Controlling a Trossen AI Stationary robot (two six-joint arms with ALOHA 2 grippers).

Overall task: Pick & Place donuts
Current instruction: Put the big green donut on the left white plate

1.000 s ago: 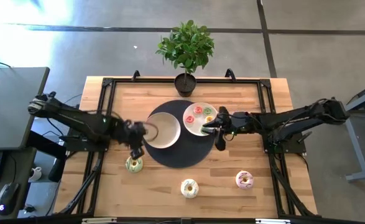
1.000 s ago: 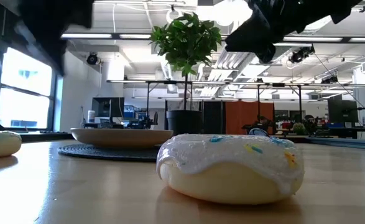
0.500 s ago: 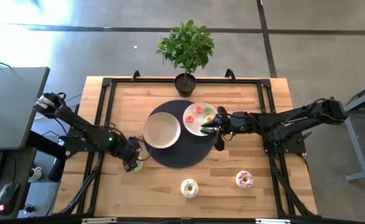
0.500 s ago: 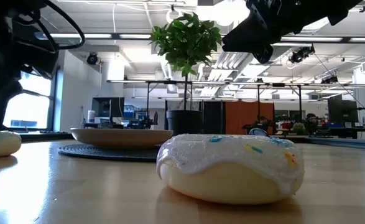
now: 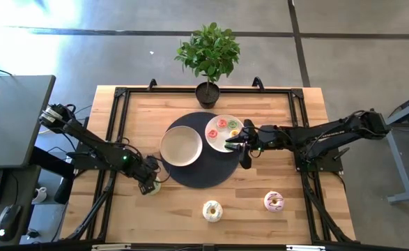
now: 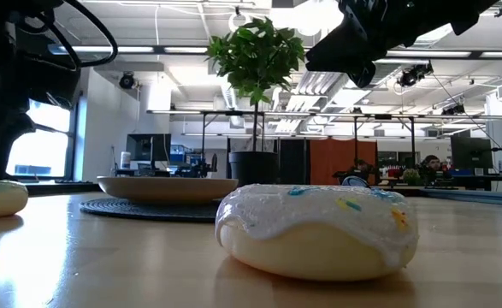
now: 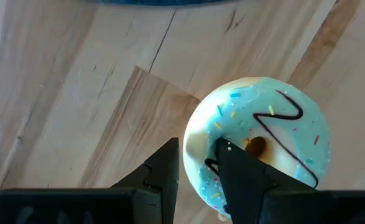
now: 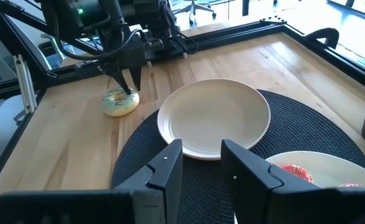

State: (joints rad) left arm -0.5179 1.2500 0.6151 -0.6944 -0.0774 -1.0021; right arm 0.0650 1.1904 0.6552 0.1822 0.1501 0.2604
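The green-iced donut lies flat on the wood, near-left of the dark round mat. My left gripper stands on it, pointing down; it shows too in the right wrist view. My right gripper hovers open by the small plate that carries tiny donuts. The cream-iced donut and the pink/white-iced donut rest flat near the table's near edge. My left gripper comes from above, pointing down, at the green-iced donut's ring wall. One finger stands outside the rim, the other sits on the icing at the hole's edge. The donut lies flat on the table.
A large empty white plate sits on the dark mat beside the small plate. A potted plant stands at the far edge. Black frame rails run along the table's sides. Bare wood lies between the three larger donuts.
My left gripper has moved from beside the large plate toward the table's near edge and down onto the green-iced donut, then held still for the last half second. The donut has stayed where it was.
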